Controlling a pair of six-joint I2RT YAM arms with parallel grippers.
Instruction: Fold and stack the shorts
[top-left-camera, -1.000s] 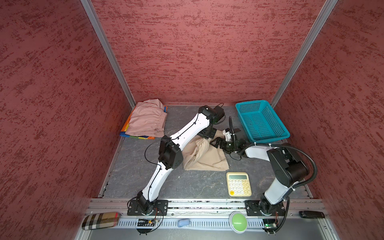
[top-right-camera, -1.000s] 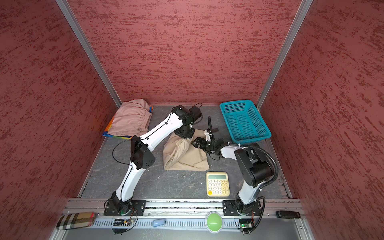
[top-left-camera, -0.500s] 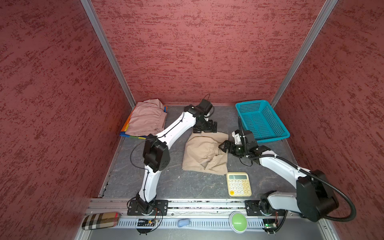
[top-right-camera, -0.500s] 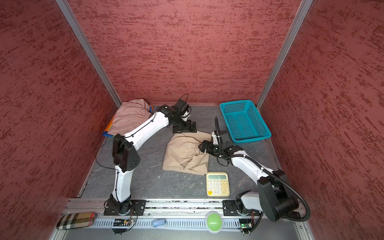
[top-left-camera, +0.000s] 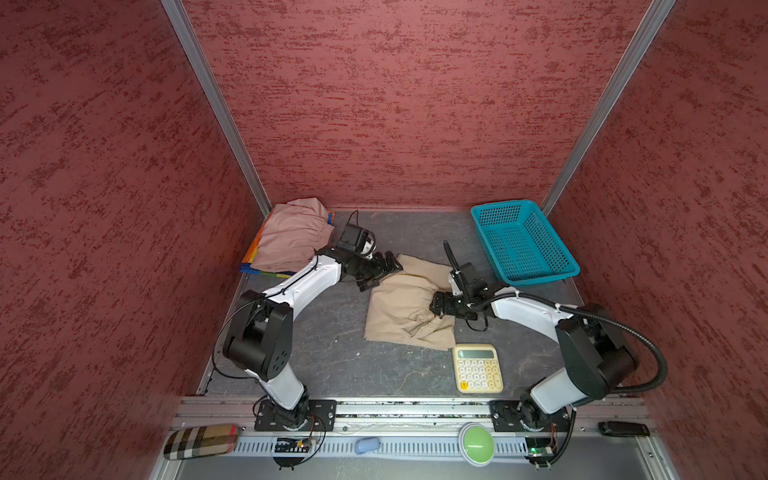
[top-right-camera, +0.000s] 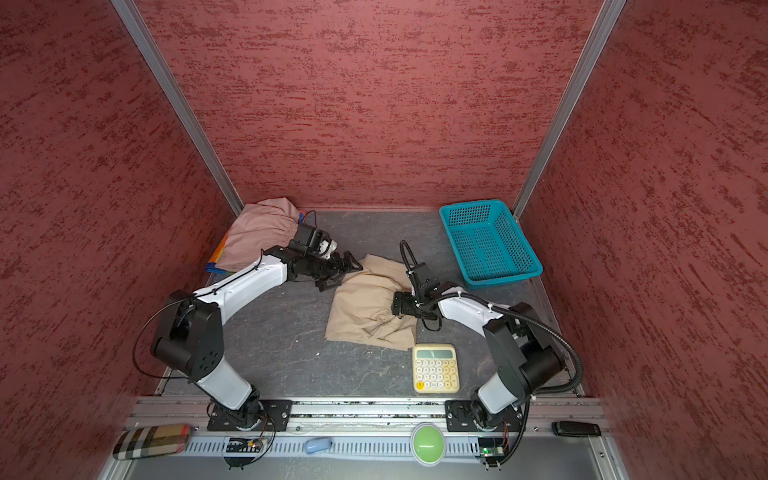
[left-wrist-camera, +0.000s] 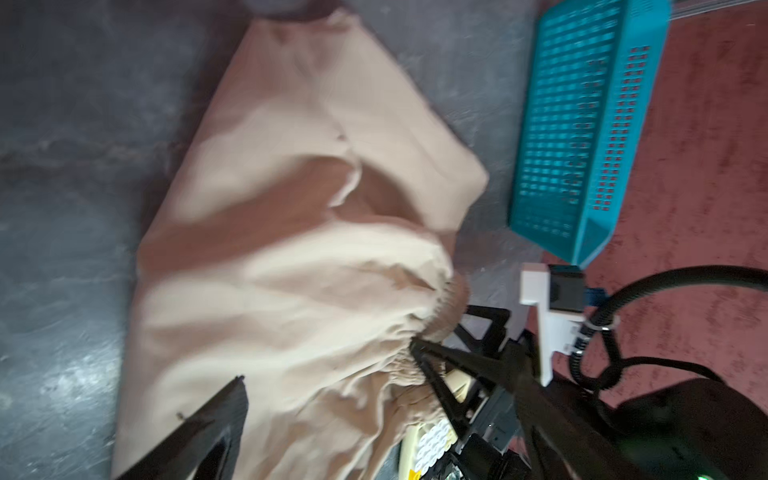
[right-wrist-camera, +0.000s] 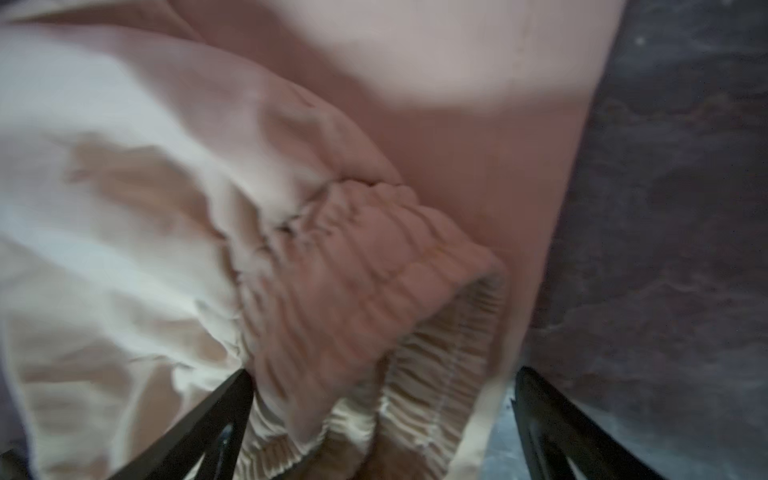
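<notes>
Grey table (top-left-camera: 332, 353): by the calculator (top-left-camera: 478, 368) lie the beige shorts (top-left-camera: 399, 309), seemingly folded. The right gripper (top-left-camera: 433, 305) gapes around their waistband, holding nothing; the left gripper (top-left-camera: 384, 272), wide and empty, sits at their far corner. Next: pinch and carry them onto the pink shorts (top-left-camera: 291, 237).

Beige shorts (top-left-camera: 409, 309) rumpled at centre, pink shorts (top-left-camera: 291, 239) folded atop rainbow shorts (top-left-camera: 250, 260), far left

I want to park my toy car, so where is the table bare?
Bare grey table lies in front, between the left arm's elbow, the beige shorts and the calculator. Another patch sits at the back, between the pink shorts and the teal basket. Crowded: around the beige shorts, where the left pincer and right pincer reach.
</notes>
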